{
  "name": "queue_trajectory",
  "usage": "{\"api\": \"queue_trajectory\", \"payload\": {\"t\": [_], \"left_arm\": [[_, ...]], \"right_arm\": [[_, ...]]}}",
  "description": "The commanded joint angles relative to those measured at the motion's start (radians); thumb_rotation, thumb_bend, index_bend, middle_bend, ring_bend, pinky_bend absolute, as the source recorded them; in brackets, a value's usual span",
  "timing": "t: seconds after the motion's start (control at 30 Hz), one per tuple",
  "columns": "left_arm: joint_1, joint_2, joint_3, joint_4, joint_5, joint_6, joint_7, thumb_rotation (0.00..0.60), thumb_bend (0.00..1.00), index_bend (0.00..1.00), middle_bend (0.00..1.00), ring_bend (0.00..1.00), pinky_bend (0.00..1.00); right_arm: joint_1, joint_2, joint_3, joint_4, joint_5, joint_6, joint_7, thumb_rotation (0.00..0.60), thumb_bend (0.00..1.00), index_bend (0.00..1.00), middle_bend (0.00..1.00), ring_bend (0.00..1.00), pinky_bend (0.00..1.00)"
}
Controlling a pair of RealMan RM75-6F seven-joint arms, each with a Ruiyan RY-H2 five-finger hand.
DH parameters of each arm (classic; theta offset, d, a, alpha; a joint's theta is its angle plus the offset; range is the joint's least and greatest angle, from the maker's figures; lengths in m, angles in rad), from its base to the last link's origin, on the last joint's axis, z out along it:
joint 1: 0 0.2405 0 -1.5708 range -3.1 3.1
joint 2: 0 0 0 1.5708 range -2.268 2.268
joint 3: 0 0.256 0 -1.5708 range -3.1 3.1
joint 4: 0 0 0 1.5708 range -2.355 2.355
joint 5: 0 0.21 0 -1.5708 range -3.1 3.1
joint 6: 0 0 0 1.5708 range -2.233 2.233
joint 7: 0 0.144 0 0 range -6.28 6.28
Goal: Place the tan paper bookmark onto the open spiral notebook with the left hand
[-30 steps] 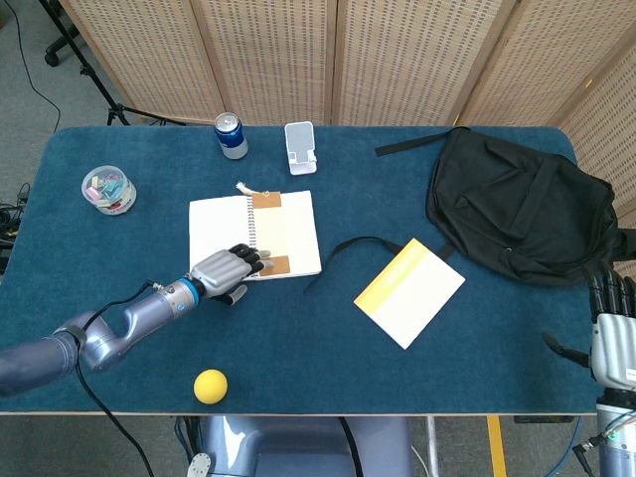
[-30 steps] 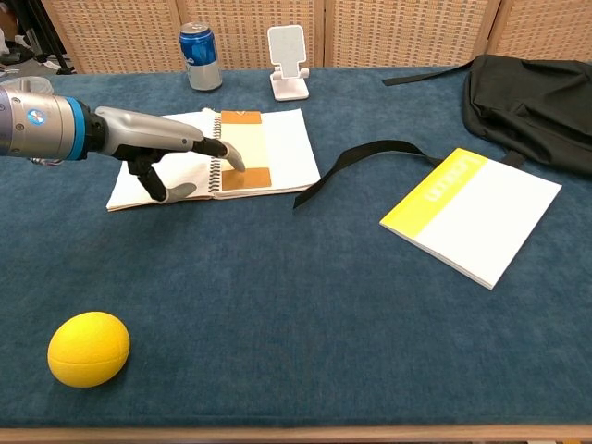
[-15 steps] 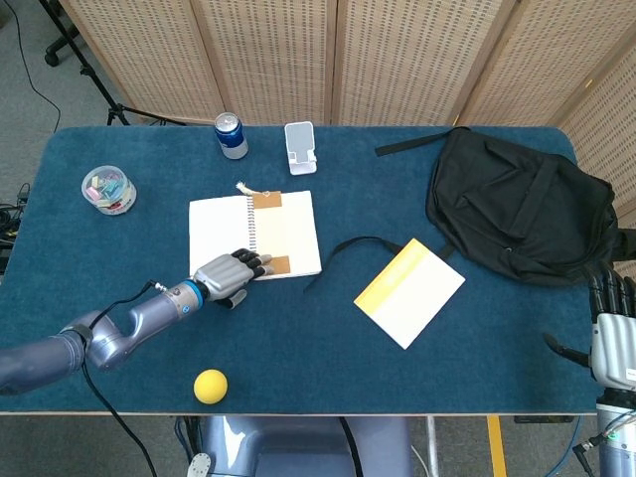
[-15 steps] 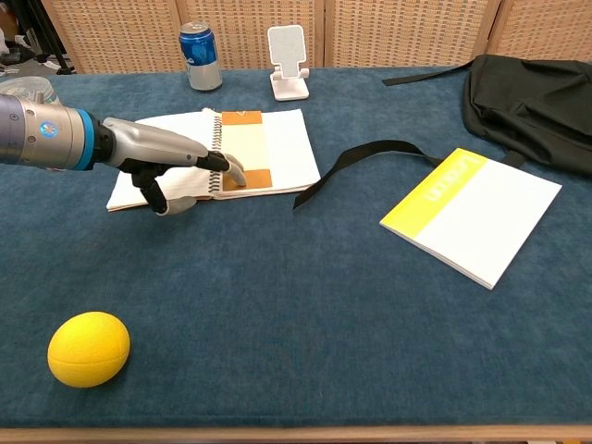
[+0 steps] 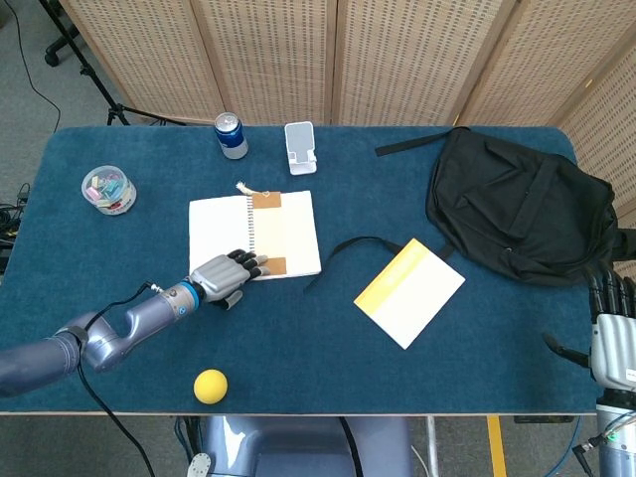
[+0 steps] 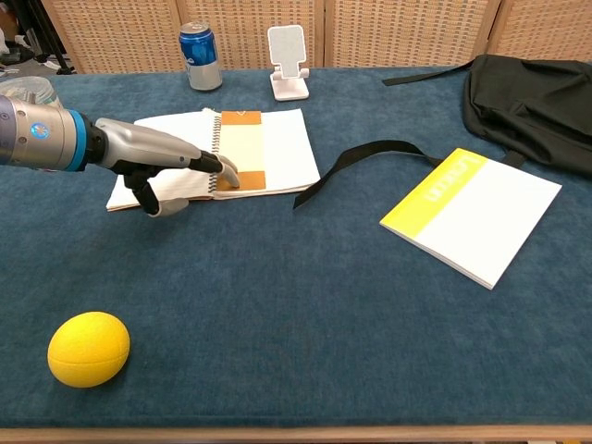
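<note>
The open spiral notebook (image 5: 298, 234) (image 6: 291, 153) lies at the middle left of the blue table. A tan paper bookmark (image 5: 272, 231) (image 6: 244, 148) lies flat along its right page, beside the spiral, with darker orange ends. My left hand (image 5: 225, 277) (image 6: 165, 168) hovers over the notebook's near edge, fingers stretched out with the tips by the bookmark's near end, holding nothing. My right hand (image 5: 612, 310) shows only in the head view at the far right edge, off the table, fingers up and empty.
A yellow ball (image 5: 210, 386) (image 6: 89, 348) sits near the front edge. A blue can (image 5: 231, 135) (image 6: 200, 55) and white phone stand (image 5: 300, 147) (image 6: 290, 61) stand behind the notebook. A black backpack (image 5: 522, 209) with its strap (image 6: 370, 157), a yellow-white booklet (image 5: 408, 292) (image 6: 470, 213) and a clip tub (image 5: 108, 189) lie around.
My left hand has barely moved, its fingertips still at the bookmark's near end. The bookmark stays flat on the notebook. My right hand has not moved.
</note>
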Motion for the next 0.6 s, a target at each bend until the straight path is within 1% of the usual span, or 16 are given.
{"api": "queue_trajectory", "payload": {"t": [0.03,0.6], "left_arm": [[0.002,0.001,-0.003,-0.002,-0.001,0.001,0.000,0.600,0.61,0.02,0.00,0.00,0.00],[0.007,0.000,-0.014,-0.013,-0.001,-0.013,0.000,0.600,0.61,0.02,0.00,0.00,0.00]], "right_arm": [[0.000,0.000,0.000,0.000,0.000,0.000,0.000,0.600,0.00,0.00,0.00,0.00,0.00],[-0.002,0.005,0.000,-0.003,-0.001,0.002,0.006,0.600,0.00,0.00,0.00,0.00,0.00]]}}
